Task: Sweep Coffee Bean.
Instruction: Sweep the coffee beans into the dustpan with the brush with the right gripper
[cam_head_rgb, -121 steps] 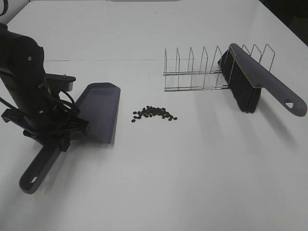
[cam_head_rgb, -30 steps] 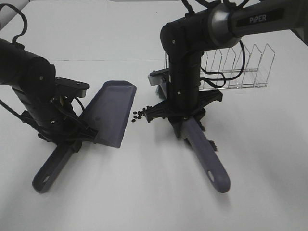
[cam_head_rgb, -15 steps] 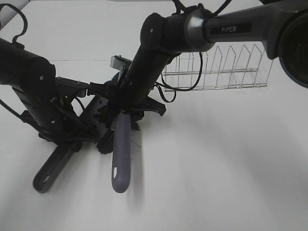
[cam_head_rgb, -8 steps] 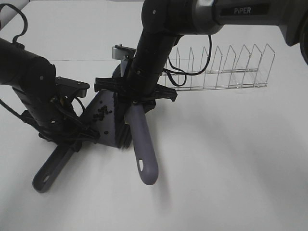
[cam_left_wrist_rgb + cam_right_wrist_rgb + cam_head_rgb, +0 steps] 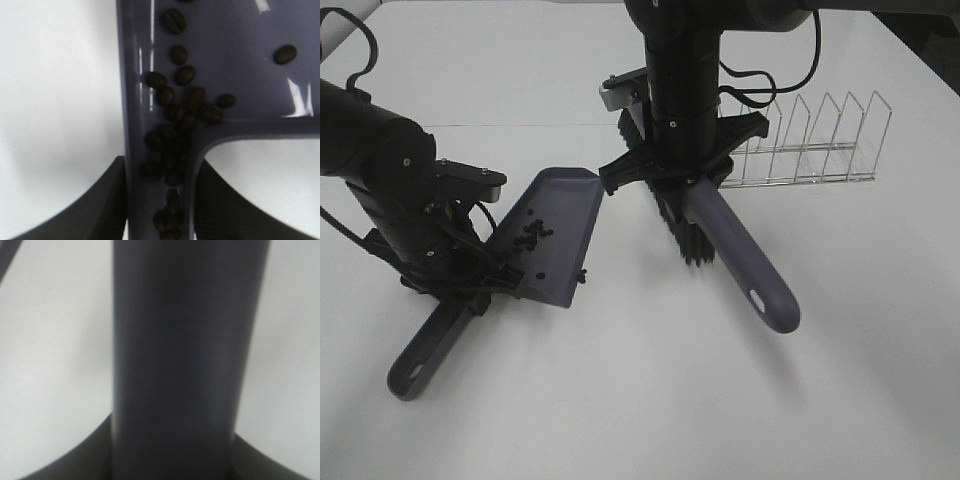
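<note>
Overhead, the left hand (image 5: 468,285) is clenching the dustpan (image 5: 560,215) by its handle, mouth facing the brush (image 5: 735,260), evidently to catch the sweep; the coffee bean (image 5: 532,235) pile is lying inside. The right hand (image 5: 682,180) is grasping the brush at the base of the handle, next to the bristles. Left wrist: beans (image 5: 175,125) are crowding along the pan's side wall, long axes pointing variously. Right wrist: the brush handle (image 5: 175,360) is running lengthwise between the jaws.

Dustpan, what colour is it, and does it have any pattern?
The dustpan is a plain greyish purple with no pattern. The close-up left wrist view shows it best.
</note>
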